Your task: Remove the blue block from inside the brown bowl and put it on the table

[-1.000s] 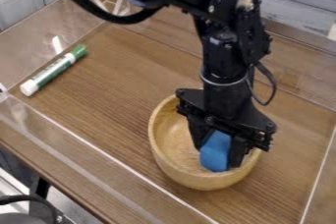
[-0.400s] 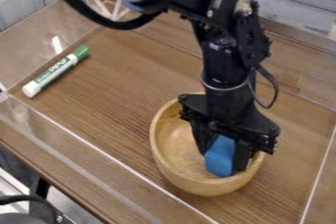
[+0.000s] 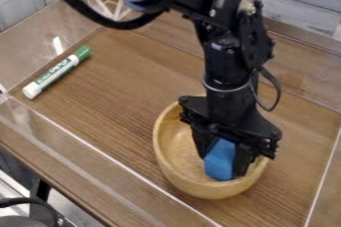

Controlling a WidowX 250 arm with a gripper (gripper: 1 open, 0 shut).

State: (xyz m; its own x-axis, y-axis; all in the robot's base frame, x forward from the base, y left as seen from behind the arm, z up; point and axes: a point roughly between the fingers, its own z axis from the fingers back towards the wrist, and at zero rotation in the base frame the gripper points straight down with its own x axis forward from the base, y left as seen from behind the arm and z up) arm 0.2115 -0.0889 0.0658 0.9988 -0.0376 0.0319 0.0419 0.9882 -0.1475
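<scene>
- Looking down from the one camera view, the claw (image 3: 222, 158) points straight down into the brown bowl (image 3: 174, 150), and its dark fingers are clenched on the blue block (image 3: 221, 158), one on each side.
- The block stands on end between the fingers, inside the bowl's rim; whether its lower end touches the bowl floor is hidden by the near wall, so I cannot tell.
- The bowl sits near the front right part of the worktop (image 3: 134, 82), close to the clear plastic wall (image 3: 320, 186) on that side.
- The step in hand, as I judge it, is lifting the block out. Doing it well means rising straight up until the block's bottom is above the thick rim before any sideways travel, otherwise the block may catch the rim and drag or tip the bowl.
- The grip looks centred, so holding the same squeeze should do; a tall block held on end could pivot if swung fast.
- For the set-down, the bare wood to the left of the bowl looks the safest spot, well apart from the green-and-white marker (image 3: 55, 70) at the far left and away from the plastic wall.
- Lowering until the block rests on the worktop before letting go would stop it toppling.
</scene>
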